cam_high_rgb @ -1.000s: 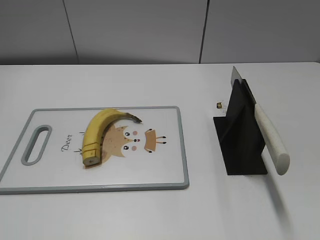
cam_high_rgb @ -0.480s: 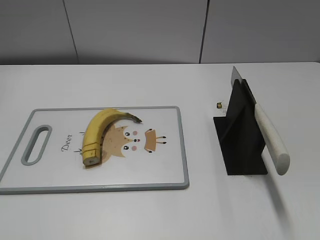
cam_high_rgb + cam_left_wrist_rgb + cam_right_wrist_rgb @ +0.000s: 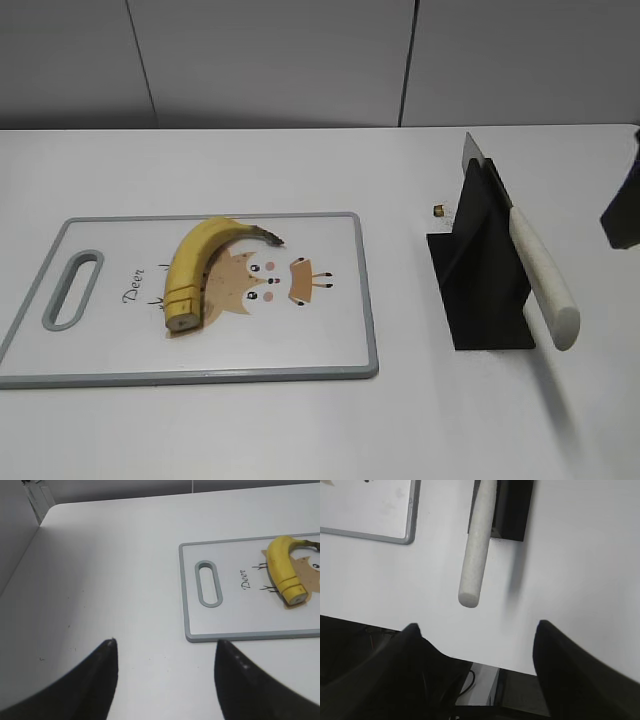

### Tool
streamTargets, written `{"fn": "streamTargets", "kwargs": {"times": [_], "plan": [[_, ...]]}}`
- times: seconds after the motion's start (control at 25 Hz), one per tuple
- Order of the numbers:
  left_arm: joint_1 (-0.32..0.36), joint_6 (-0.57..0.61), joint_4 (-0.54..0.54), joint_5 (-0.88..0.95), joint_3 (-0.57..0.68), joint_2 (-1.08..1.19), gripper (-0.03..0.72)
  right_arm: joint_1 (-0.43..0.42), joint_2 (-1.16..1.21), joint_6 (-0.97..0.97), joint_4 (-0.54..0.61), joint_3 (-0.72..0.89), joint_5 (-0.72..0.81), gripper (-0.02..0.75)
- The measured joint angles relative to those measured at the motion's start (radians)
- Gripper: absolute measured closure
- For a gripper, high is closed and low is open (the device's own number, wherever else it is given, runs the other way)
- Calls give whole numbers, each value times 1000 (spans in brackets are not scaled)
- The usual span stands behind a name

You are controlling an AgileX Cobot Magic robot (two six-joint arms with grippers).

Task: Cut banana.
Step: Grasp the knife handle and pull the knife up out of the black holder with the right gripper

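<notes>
The exterior camera looked down at a slant across the cutting board (image 3: 352, 300) and knife (image 3: 540, 272). The left wrist camera shared the board (image 3: 186, 605); the right shared the knife (image 3: 477, 545).

Curved yellow unpeeled banana (image 3: 197, 265) with dark specks, lying flat on its side; dark stem tip toward the rear, flat sliced end toward the front.

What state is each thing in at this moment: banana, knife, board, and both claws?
banana: unpeeled, lying on the cutting board, near end already sliced flat, untouched.
knife: parked in the black stand, handle sticking out, not held.
cutting board: flat on the table, carrying only the banana.
left claw: open, empty, above bare table short of the board.
right claw: open, empty, short of the knife handle.
</notes>
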Motion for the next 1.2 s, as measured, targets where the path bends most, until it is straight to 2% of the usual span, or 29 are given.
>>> {"fn": "streamTargets", "kwargs": {"times": [0.24,0.48,1.2], "plan": [[0,0,0,0,0,0,100,0,134,2,2,-9,-3,218],[0,0,0,0,0,0,100,0,235,3,58,-9,-74,218],[0,0,0,0,0,0,100,0,487,5,37,-9,-153,218]]}}
